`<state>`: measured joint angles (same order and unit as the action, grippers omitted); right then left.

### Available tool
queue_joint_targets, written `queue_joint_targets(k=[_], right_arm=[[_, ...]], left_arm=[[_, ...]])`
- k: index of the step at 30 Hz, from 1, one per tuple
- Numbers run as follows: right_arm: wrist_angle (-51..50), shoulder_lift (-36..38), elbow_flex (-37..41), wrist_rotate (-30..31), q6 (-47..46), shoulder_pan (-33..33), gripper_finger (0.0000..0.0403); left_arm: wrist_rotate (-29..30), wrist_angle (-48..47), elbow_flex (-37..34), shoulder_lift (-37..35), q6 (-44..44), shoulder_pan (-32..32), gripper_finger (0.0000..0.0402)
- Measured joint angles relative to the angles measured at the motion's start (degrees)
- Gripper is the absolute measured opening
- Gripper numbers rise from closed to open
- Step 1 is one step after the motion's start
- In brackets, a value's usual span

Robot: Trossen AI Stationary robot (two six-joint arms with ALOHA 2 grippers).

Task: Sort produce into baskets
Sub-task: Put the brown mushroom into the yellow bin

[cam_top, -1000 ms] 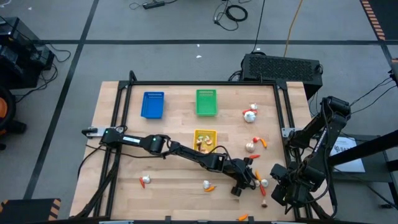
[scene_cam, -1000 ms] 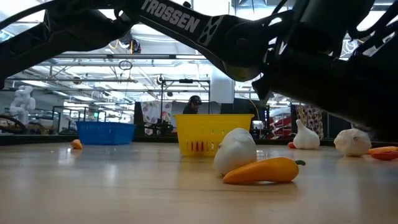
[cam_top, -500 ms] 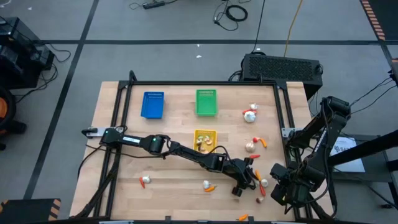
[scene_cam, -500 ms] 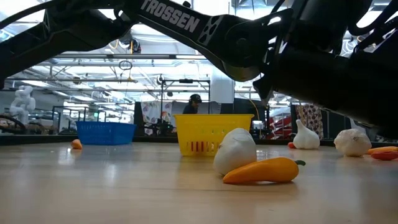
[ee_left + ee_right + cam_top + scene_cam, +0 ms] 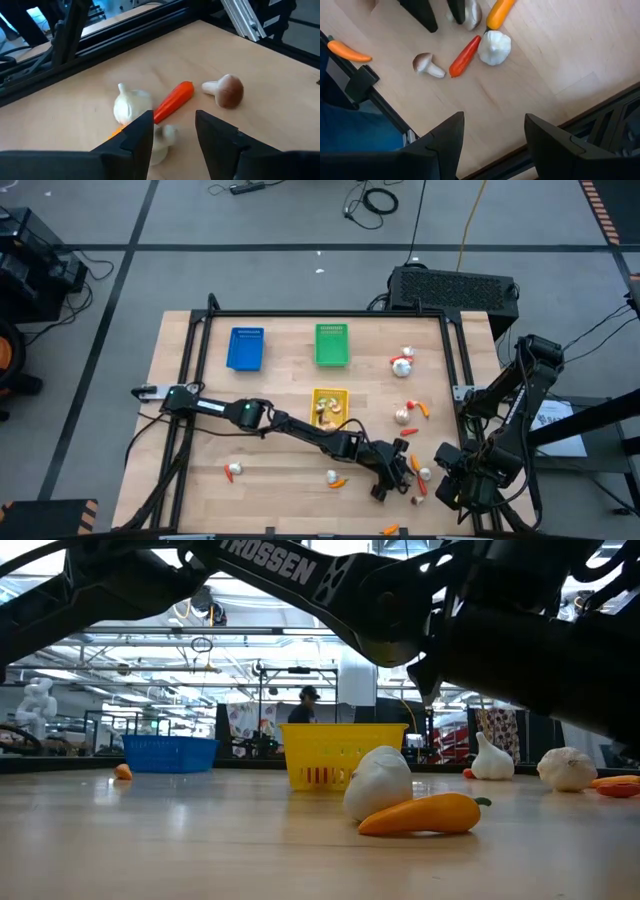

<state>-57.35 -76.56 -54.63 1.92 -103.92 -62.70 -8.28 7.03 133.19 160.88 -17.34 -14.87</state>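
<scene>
Reaching low across the table [image 5: 200, 470], the left arm stretches from the left edge toward the front right corner, elbow nearly flat; its left claw [image 5: 390, 477] hangs over a small cluster of produce with fingers [image 5: 140, 135] spread apart, gripping nothing.

Cluster under the left claw: one white garlic bulb [image 5: 131, 104], one red pepper [image 5: 173, 100] touching it, one brown-capped mushroom [image 5: 224, 90] just beside. A second pale piece [image 5: 161, 142] sits between the fingers, half hidden by them; its kind cannot be told. An orange sliver [image 5: 116, 132] shows at the finger edge, mostly cut off.

Right arm: folded at the right table edge. The right claw [image 5: 487, 130] hovers above the same cluster, fingers parted, empty.

Baskets: blue basket [image 5: 245, 348] at rear left; green basket [image 5: 332, 344] at rear centre; yellow basket [image 5: 329, 406] mid-table, holding a few pieces too small to identify.

Loose produce: white bulb with a red bit [image 5: 402, 363] at rear right; bulb and orange piece [image 5: 405, 414] near the right rail; bulb [image 5: 232, 471] at front left; bulb with an orange pepper [image 5: 420, 814] at front centre.

Low view: dark arm links block most of the upper field; a person [image 5: 302, 705] stands far behind the yellow basket.
</scene>
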Motion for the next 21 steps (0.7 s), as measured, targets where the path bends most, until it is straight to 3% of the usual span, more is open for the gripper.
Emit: queue_joint_targets(k=[21], right_arm=[[-0.3,0.0,0.0,1.4,0.2,0.0,0.0199]], left_arm=[[1.9,0.3,0.0,0.8,-3.0,0.1,0.0147]])
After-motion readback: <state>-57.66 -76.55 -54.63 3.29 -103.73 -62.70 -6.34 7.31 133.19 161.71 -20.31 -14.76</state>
